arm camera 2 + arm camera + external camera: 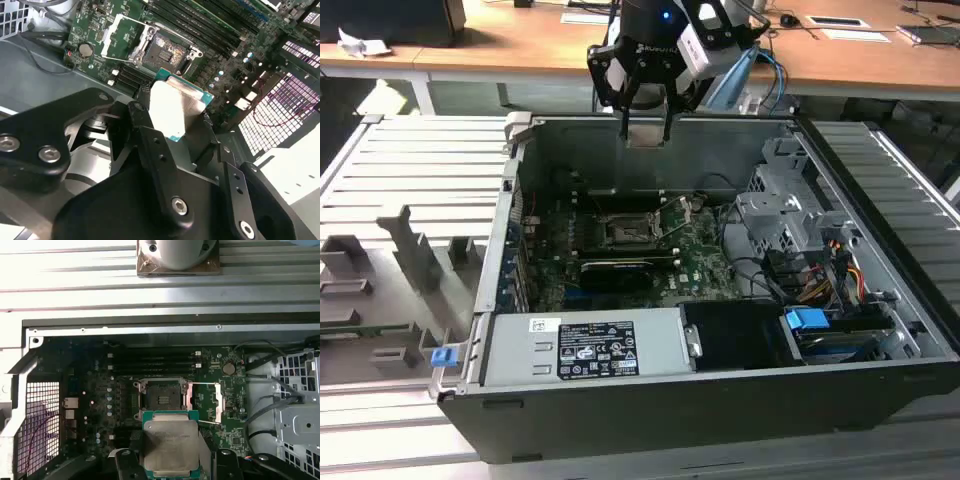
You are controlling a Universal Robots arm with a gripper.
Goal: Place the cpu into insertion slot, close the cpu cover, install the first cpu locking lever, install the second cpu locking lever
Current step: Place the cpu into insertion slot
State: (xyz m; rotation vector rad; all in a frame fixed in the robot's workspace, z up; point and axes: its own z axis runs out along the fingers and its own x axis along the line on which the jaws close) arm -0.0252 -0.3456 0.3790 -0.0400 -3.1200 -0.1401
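The slatted grey metal counter (410, 165) spreads under and to both sides of the claw, carrying an open computer case (670, 410) that lies on its side below it. In the case, the green motherboard (705, 262) lies well beneath the claw. A grey power supply box (660, 340) sits farther from the claw, at the case's near wall in the exterior view. It carries a black label (582, 348) covered in small white print and symbols. The black claw (646, 135) hangs over the case's far rim, well above the board. Its fingers (142, 130) are drawn in only as far as the chip's width and press on two opposite edges of the cpu (175, 107). The insertion slot (161, 399) lies below the claw and well apart from it, its dark contact field uncovered. In both wrist views it shows just past the held chip's green edge. The cpu cover (206, 402) stands swung open at one side of the slot, also below the claw. The cpu (171, 445) sits flat between the fingers, its pale silver face turned towards the wrist cameras.
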